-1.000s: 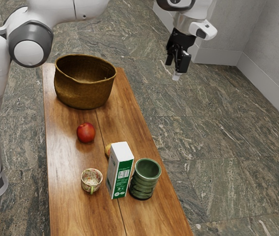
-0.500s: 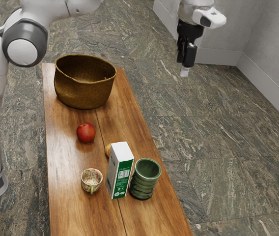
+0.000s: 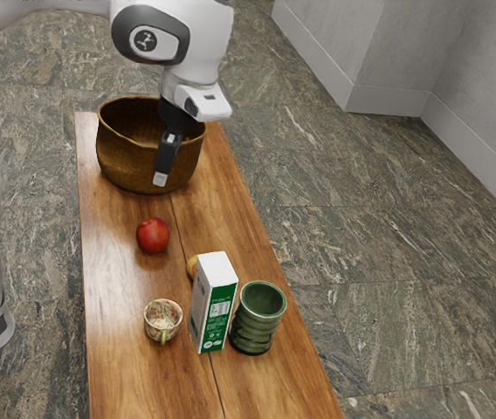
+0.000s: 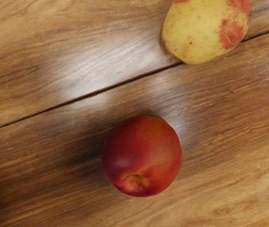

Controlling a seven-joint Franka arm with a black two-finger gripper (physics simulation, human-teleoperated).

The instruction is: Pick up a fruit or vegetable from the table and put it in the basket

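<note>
My gripper hangs above the table in the exterior view, in front of the basket and up from the red fruit. Whether it is open or shut cannot be told. The round fruit rests on the wood, on the exterior view's left part of the table. Seen from my hand, the red-orange fruit lies below with its stem hollow showing. A yellow and red potato-like item lies apart from it; the carton mostly hides this yellow item in the exterior view.
A white and green carton stands upright beside a ribbed green cup. A small patterned cup sits on the carton's other side. The wooden table is long and narrow, with stone floor around it.
My hand has swung from beyond the table's edge, at the exterior view's right, leftward to over the table by the basket. The items on the table have stayed where they were.
</note>
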